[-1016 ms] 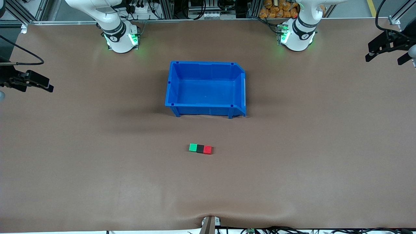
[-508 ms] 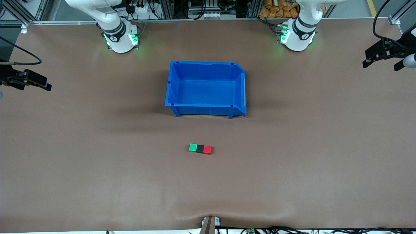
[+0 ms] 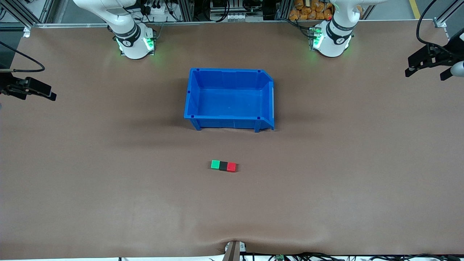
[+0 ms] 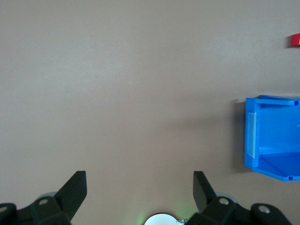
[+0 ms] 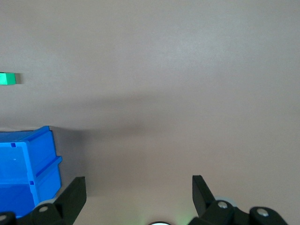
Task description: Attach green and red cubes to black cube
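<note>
The green cube [image 3: 215, 164], the black cube [image 3: 223, 166] and the red cube [image 3: 231, 166] lie in a touching row on the table, black in the middle, nearer to the front camera than the blue bin. My left gripper [image 3: 425, 74] is open and empty above the table's edge at the left arm's end. My right gripper [image 3: 36, 90] is open and empty above the edge at the right arm's end. The left wrist view shows its open gripper [image 4: 138, 185] and the red cube [image 4: 295, 40]. The right wrist view shows its open gripper [image 5: 138, 187] and the green cube [image 5: 7, 78].
An empty blue bin [image 3: 228, 117] stands mid-table between the cube row and the arm bases. It also shows in the left wrist view [image 4: 272, 136] and in the right wrist view [image 5: 28, 168]. A brown mat [image 3: 326, 181] covers the table.
The left gripper has drifted slightly toward the front camera; the right gripper has hardly moved. The three cubes and the bin have not moved.
</note>
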`<state>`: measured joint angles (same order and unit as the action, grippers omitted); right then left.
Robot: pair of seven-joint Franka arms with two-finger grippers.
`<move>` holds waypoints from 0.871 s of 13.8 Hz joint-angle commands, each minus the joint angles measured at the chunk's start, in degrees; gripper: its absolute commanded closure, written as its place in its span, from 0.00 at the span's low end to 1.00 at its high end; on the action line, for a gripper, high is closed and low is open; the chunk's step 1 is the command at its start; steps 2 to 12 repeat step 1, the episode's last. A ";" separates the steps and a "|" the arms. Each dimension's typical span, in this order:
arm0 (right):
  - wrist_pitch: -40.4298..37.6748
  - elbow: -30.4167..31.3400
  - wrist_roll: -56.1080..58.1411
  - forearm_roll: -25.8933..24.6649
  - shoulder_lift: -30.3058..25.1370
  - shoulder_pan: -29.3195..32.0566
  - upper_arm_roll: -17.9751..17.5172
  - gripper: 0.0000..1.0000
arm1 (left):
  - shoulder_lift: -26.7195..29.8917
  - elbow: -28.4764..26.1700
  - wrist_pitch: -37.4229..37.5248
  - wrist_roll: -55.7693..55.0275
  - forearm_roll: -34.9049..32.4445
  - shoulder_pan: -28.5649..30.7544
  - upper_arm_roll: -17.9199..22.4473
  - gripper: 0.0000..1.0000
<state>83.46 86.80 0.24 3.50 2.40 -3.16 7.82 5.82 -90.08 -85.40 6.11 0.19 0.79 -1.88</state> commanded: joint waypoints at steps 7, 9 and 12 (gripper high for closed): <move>-0.75 -0.14 -0.86 -0.34 -0.65 2.19 -2.11 0.00 | -0.54 1.31 0.59 0.22 -0.19 0.18 -0.14 0.00; -0.75 -0.14 -0.86 -0.34 -0.65 2.19 -2.11 0.00 | -0.54 1.31 0.59 0.22 -0.19 0.18 -0.14 0.00; -0.75 -0.14 -0.86 -0.34 -0.65 2.19 -2.11 0.00 | -0.54 1.31 0.59 0.22 -0.19 0.18 -0.14 0.00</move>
